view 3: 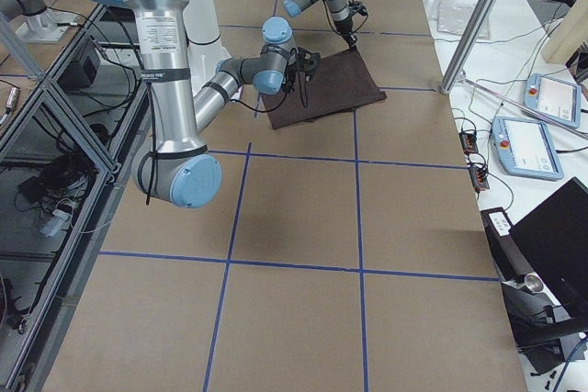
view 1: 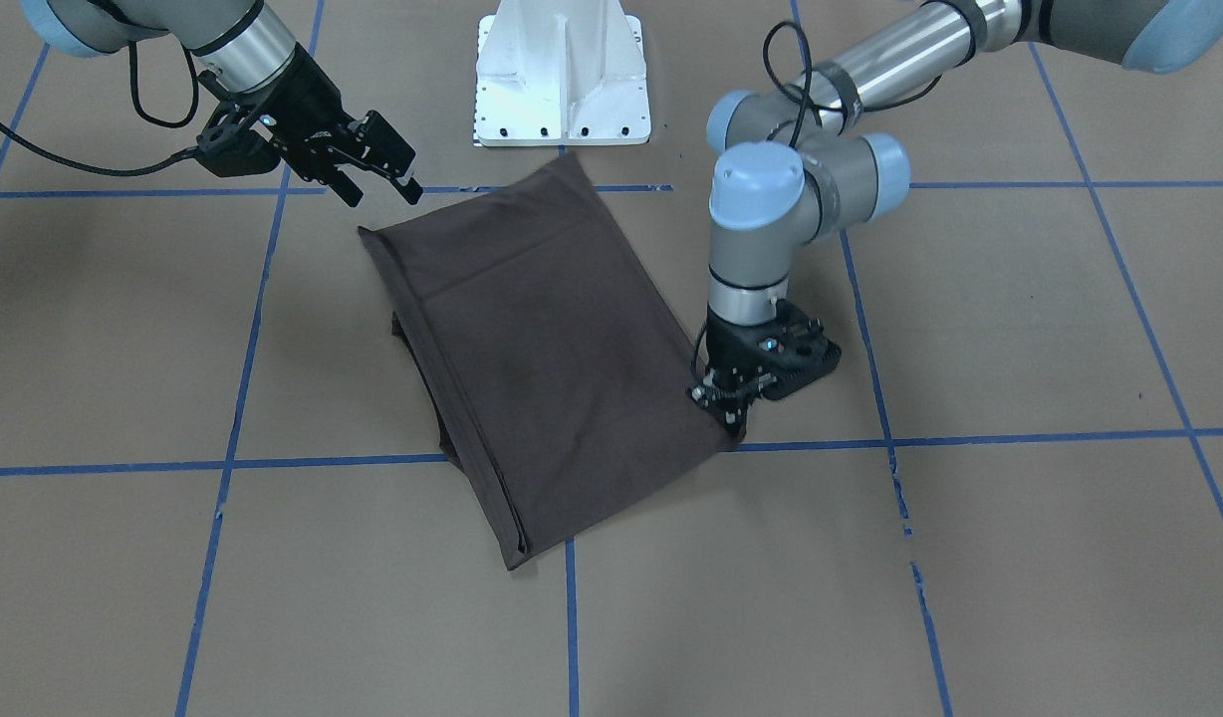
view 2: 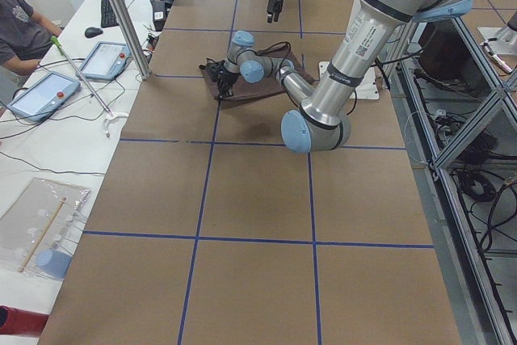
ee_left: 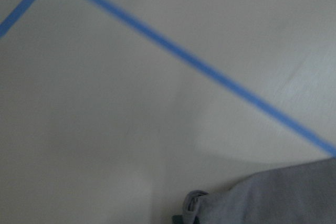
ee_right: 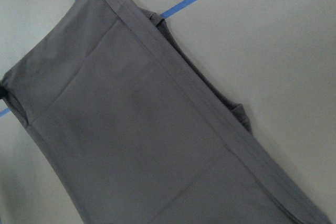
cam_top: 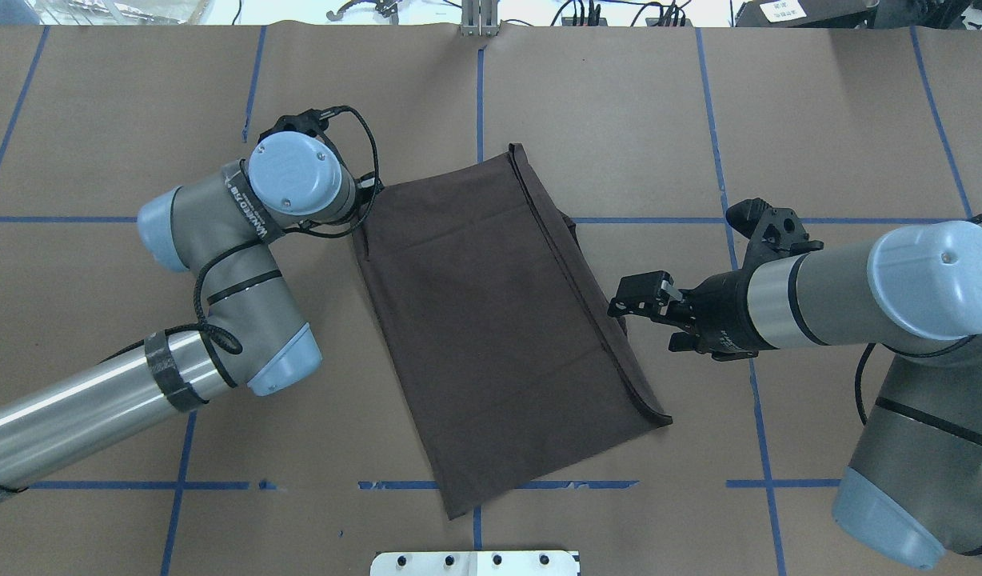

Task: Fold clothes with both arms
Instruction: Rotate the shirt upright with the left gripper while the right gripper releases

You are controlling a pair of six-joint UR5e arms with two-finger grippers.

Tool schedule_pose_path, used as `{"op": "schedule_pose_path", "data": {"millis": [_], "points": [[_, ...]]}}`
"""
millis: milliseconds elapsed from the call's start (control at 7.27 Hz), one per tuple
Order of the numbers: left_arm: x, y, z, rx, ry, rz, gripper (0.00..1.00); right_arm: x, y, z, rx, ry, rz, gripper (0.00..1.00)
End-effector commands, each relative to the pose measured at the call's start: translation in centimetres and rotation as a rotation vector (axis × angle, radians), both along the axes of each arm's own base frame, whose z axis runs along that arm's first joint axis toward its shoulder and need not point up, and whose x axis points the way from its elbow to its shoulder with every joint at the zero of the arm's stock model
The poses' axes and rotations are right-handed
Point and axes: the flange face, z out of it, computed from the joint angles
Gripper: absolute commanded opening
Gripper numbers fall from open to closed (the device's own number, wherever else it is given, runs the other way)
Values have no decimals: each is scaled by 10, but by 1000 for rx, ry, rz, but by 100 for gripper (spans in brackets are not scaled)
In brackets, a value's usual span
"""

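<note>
The dark brown T-shirt (view 1: 552,349) lies folded into a long, flat rectangle, skewed on the brown paper table; it also shows in the overhead view (cam_top: 499,320) and the right wrist view (ee_right: 147,129). Its collar, logo and tags are hidden. My left gripper (view 1: 726,410) points straight down at one corner of the shirt, gripping it. In the overhead view the wrist hides it. My right gripper (view 1: 380,189) is open and empty, and hovers just beside the shirt's opposite long edge (cam_top: 647,326).
The white bolted pedestal (view 1: 562,80) stands just behind the shirt. Blue tape lines (view 1: 1020,435) grid the table. In the exterior left view, an operator (view 2: 20,30), tablets (view 2: 105,58) and a metal pole (view 2: 121,14) stand at the table's left side.
</note>
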Motion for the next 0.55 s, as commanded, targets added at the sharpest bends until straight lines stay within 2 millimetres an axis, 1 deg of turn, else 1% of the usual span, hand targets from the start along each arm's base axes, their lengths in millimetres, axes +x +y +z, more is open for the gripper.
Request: {"op": "schedule_pose_path", "data": {"millis": [0, 138, 275, 413], "points": [[13, -62, -20, 147, -36, 21, 0, -1, -6, 7, -8, 14, 12, 100], [24, -74, -19, 192, -2, 9, 0, -2, -7, 9, -10, 18, 13, 100], [31, -79, -14, 227, 16, 16, 0, -2, -8, 10, -11, 20, 13, 100], [31, -81, -6, 229, 2, 14, 2, -2, -8, 10, -12, 21, 13, 100]]}}
